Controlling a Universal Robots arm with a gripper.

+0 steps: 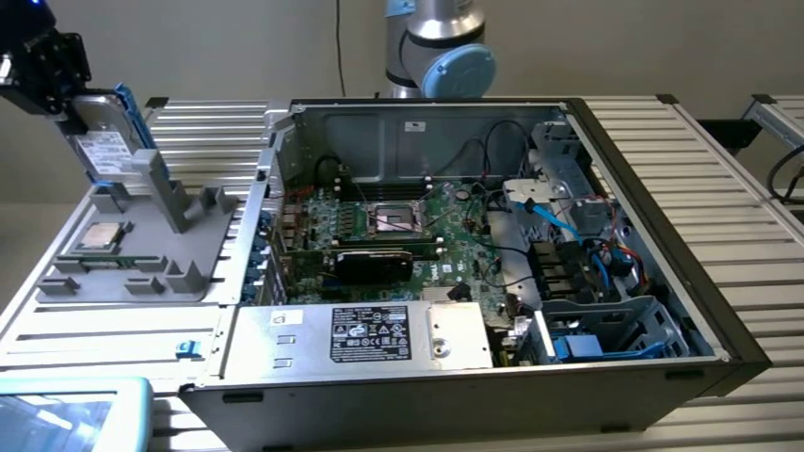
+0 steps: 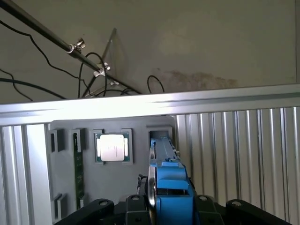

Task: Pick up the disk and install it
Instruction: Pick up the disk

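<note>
The disk [image 1: 108, 143], a silver-grey drive with a white label and a blue carrier bracket, stands on edge at the exterior view's far left. My gripper [image 1: 66, 92] is shut on its upper end. The disk's lower end sits at the upright posts of the grey holder [image 1: 138, 268]; whether it still touches the slot I cannot tell. In the wrist view the blue bracket of the disk [image 2: 169, 183] runs between my black fingers [image 2: 101, 207], with my gripper [image 2: 169, 213] closed around it.
A small square CPU chip [image 1: 101, 237] [image 2: 112, 146] lies in the grey holder. The open computer case [image 1: 703, 311] fills the middle, with a silver power supply [image 1: 364, 334] in front and a drive cage [image 1: 616, 325] at the exterior view's right. The arm's base [image 1: 434, 47] stands behind.
</note>
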